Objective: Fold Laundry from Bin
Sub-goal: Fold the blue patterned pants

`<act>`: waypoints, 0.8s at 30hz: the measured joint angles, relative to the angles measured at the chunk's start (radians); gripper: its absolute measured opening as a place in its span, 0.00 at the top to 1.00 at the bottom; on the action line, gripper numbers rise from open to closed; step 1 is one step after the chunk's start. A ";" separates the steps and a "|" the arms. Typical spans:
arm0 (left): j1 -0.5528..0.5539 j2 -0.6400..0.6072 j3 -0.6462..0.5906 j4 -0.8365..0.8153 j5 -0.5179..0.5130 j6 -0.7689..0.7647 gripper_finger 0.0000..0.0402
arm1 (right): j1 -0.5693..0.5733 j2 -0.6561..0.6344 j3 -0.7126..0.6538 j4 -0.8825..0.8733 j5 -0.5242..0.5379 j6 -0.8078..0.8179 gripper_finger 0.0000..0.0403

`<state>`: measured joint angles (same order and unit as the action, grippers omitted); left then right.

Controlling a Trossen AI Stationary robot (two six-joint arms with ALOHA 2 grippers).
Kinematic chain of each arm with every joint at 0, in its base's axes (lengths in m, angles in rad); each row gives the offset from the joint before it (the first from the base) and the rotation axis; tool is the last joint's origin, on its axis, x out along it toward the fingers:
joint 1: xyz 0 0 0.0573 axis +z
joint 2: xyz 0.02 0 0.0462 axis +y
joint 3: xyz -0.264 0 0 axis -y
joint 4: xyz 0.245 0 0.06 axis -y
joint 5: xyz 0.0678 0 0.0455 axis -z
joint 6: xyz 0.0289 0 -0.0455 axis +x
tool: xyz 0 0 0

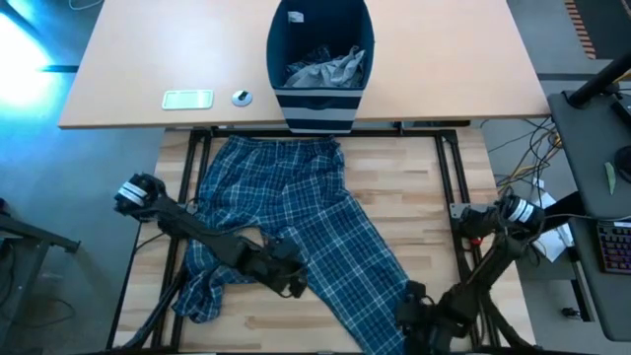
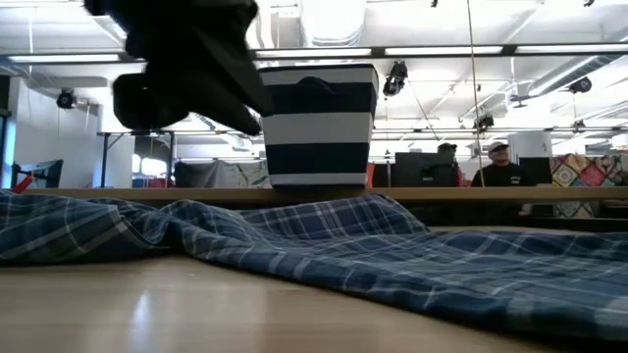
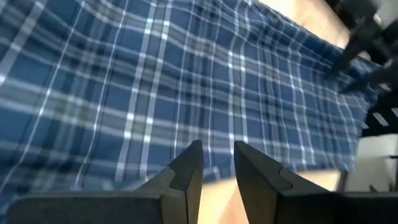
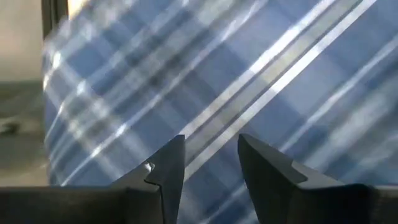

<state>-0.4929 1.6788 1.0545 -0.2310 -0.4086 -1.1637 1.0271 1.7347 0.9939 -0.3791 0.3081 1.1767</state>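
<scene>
A wide hall with ceiling strip lights lies beyond the work area, and two people stand at the far right of the low view; nearer the camera, a pale wooden desk [image 1: 434, 187] carries the blue-and-white plaid trousers [image 1: 296, 197], spread flat with the waistband toward the bin and the legs running toward the desk's near edge; one leg reaches the near right part of the desk, the other is bunched in a heap at the near left. The bin [image 1: 320, 64], navy with pale stripes round its lower half, stands on a second, lighter desk [image 1: 148, 59] just behind the first; a crumpled grey garment [image 1: 325, 69] lies inside it; a phone-like slab [image 1: 187, 99] and a small round object [image 1: 242, 97] rest to the left of the bin. The left claw [image 1: 294, 286] hangs well above the crotch of the trousers, between the two legs; its fingers [image 3: 189, 165] stand a narrow gap apart with no cloth between the tips. The right claw [image 1: 409, 314] hangs over the end of the right leg near the desk's front edge; its fingers [image 4: 171, 165] are parted, plaid cloth filling the view just beyond them, nothing visibly pinched.
</scene>
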 joint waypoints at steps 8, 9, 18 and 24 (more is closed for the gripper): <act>0.005 0.113 0.113 0.053 0.007 0.082 0.81 | 0.035 0.013 0.014 0.238 -0.166 0.143 0.67; 0.005 0.140 0.137 0.067 0.018 0.101 0.81 | 0.022 -0.011 0.032 0.215 -0.169 0.108 0.67; 0.030 0.311 0.363 0.008 0.060 0.218 0.81 | -0.152 -0.171 0.097 -0.234 -0.010 -0.154 0.66; 0.057 0.234 0.405 -0.241 0.032 0.267 0.81 | -0.333 -0.157 -0.002 -0.211 -0.005 -0.334 0.69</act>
<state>-0.4360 1.9124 1.4595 -0.4721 -0.3766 -0.8962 0.6946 1.5779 0.9919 -0.5906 0.3034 0.8428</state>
